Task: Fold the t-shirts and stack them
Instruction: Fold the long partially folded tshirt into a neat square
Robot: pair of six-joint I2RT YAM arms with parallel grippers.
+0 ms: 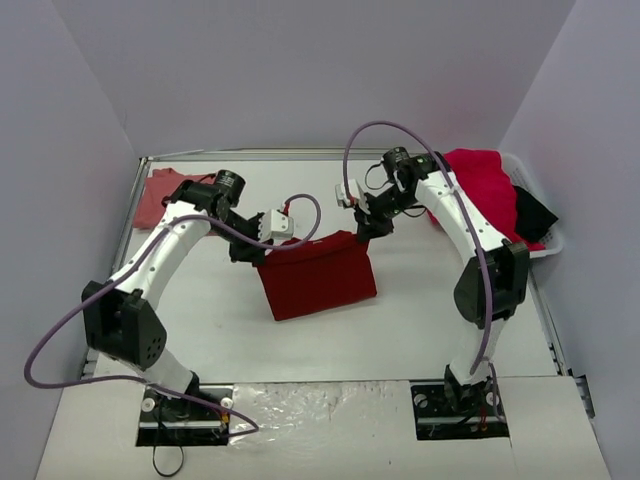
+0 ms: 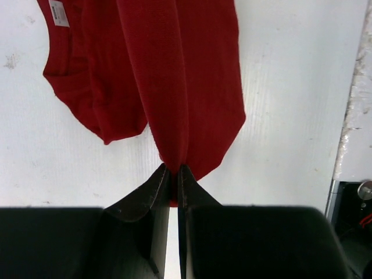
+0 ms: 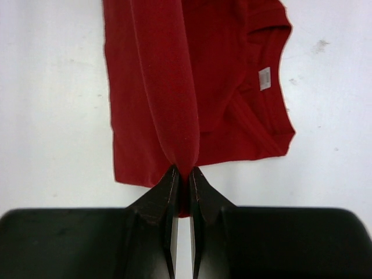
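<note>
Well, nearest the arm bases the white table (image 1: 400, 330) shows bare. Mid-table lies the dark crimson t-shirt (image 1: 318, 275), a rough rectangle of plain soft cloth sitting slightly askew. Its near part rests flat, while its far edge is drawn up at both corners.

The left gripper (image 1: 259, 254) has the far left corner. In the left wrist view its fingers are pressed together (image 2: 174, 171) on a raised ridge of the crimson t-shirt (image 2: 174, 75). The right gripper (image 1: 362, 231) has the far right corner, and from its own camera it is likewise clamped (image 3: 182, 174) on a ridge of the same shirt (image 3: 168, 87). A small white neck label shows in both wrist views (image 2: 58, 13) (image 3: 264, 78), its print too small to read. The pinched bit of cloth itself shows between the fingers.

I count three t-shirts, two arms and one basket. At the far left corner lies the salmon-pink t-shirt (image 1: 160, 195), folded flat and partly covered by the left arm. At the far right the raspberry t-shirt (image 1: 480, 180) is heaped in the white plastic basket (image 1: 548, 243), part of it behind the right arm. A black thing (image 1: 535, 210) lies against it, and I cannot tell what that is.
</note>
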